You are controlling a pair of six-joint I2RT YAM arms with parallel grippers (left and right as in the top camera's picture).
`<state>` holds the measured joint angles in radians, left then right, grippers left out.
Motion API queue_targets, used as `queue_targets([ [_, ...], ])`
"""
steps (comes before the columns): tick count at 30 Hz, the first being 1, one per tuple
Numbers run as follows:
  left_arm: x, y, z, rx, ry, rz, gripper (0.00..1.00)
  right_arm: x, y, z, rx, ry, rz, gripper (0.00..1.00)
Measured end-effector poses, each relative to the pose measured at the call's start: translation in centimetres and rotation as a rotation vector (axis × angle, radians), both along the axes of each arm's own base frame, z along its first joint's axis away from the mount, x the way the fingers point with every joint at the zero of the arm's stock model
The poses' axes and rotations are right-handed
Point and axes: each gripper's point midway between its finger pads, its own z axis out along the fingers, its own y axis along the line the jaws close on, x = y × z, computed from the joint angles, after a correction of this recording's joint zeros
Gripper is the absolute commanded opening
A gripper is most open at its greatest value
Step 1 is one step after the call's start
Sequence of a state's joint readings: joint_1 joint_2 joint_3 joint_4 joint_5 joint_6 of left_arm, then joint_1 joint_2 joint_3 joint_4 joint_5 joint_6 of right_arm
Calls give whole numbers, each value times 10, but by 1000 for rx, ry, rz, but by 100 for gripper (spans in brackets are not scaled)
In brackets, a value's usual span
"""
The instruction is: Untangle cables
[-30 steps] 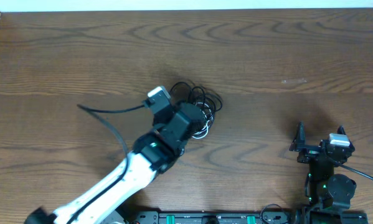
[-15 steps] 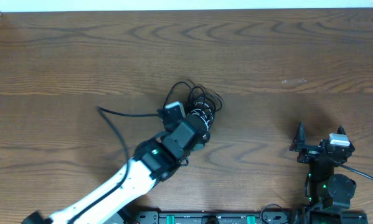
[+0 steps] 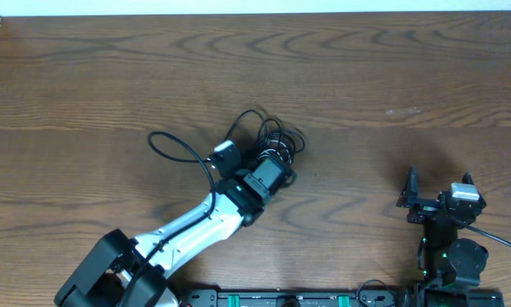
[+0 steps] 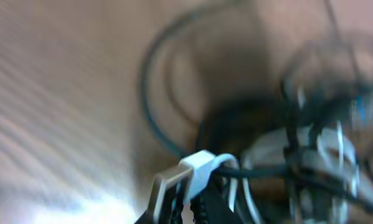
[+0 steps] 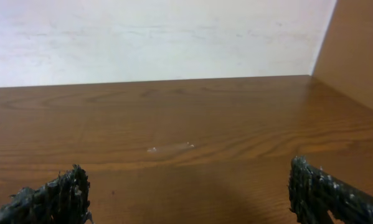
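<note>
Pinching at the near edge of the cables (image 3: 276,136), the left gripper (image 3: 278,164) has its jaws closed tight. The blurred wrist view shows a white strand caught right at its tips, with black and white loops bunched just beyond them and to the right. Well apart from the bundle, the right gripper (image 3: 438,189) is raised above the table (image 3: 366,68), jaws spread wide, holding nothing

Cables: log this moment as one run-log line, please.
cables: tangled bundle on table | left gripper: shut on cables | right gripper: open, empty, away from bundle | untangling: not done
</note>
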<state>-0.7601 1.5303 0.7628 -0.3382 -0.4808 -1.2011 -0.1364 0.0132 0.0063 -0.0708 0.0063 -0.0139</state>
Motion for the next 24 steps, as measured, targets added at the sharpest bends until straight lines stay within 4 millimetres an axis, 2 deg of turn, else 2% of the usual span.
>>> queue_targets([
  [2, 11, 12, 5, 6, -38, 50, 12, 0, 0, 0, 0, 0, 0, 99],
  [5, 16, 18, 4, -13, -37, 81, 11, 0, 0, 0, 0, 0, 0, 99],
  [7, 15, 15, 1, -43, -9, 73, 12, 0, 0, 0, 0, 0, 0, 99],
  [9, 10, 7, -4, -83, 28, 47, 17, 0, 0, 0, 0, 0, 0, 99],
  [10, 6, 0, -7, -113, 57, 23, 29, 0, 0, 0, 0, 0, 0, 99],
  [13, -2, -14, -11, -152, 111, -44, 46, 0, 0, 0, 0, 0, 0, 99],
  [17, -9, -24, -14, -181, 153, -97, 47, 0, 0, 0, 0, 0, 0, 99],
  [21, -7, -22, -16, -157, 148, -104, 47, 0, 0, 0, 0, 0, 0, 99],
  [24, -3, -20, -24, -132, 142, -96, 47, 0, 0, 0, 0, 0, 0, 99],
])
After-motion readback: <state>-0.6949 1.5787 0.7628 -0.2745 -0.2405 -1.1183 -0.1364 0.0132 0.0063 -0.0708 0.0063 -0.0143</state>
